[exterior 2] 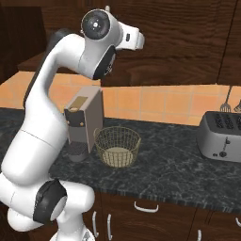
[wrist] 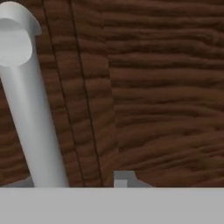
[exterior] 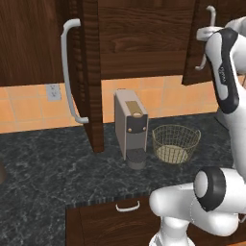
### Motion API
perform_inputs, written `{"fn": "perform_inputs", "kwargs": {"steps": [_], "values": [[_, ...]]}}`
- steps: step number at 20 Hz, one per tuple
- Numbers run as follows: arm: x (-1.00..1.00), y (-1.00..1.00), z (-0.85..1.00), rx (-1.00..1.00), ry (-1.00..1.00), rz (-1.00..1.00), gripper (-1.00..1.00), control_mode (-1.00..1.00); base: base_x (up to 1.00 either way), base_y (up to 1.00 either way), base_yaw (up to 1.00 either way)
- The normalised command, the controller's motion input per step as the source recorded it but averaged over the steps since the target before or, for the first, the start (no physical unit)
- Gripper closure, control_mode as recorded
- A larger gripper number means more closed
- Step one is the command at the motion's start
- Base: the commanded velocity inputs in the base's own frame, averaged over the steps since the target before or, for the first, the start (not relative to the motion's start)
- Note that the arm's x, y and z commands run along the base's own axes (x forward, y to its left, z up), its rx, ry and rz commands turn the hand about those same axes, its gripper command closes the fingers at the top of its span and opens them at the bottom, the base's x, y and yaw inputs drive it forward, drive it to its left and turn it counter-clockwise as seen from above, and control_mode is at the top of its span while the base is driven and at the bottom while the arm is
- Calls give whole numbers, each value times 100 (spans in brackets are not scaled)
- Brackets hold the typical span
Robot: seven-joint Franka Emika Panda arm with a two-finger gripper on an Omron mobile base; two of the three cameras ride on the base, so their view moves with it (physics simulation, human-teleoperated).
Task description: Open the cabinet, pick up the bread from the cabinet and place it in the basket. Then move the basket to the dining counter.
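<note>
- The cabinet hangs on the wall above the black counter, dark brown wood grain, and its left door stands swung out edge-on, its long curved pale handle facing left.
- A second door at the right, also ajar, carries another pale handle.
- Up close, that handle runs as a grey bar across the door's grain.
- The basket sits upright on the counter, round tan wire mesh with a pale bottom, just beside the coffee machine.

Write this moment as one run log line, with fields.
stage: opening cabinet | gripper: at right door handle | left door: open | basket: empty, on counter
</note>
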Motion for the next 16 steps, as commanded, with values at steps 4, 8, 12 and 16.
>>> {"fn": "perform_inputs", "kwargs": {"steps": [4,8,12,16], "values": [[-100,-93,0,0,-1,11,100,-100,0,0,0],[-100,-100,0,0,-2,10,100,-100,0,0,0],[-100,-99,-5,0,-6,4,100,-100,0,0,0],[-100,-100,0,0,0,2,100,-100,0,0,0]]}}
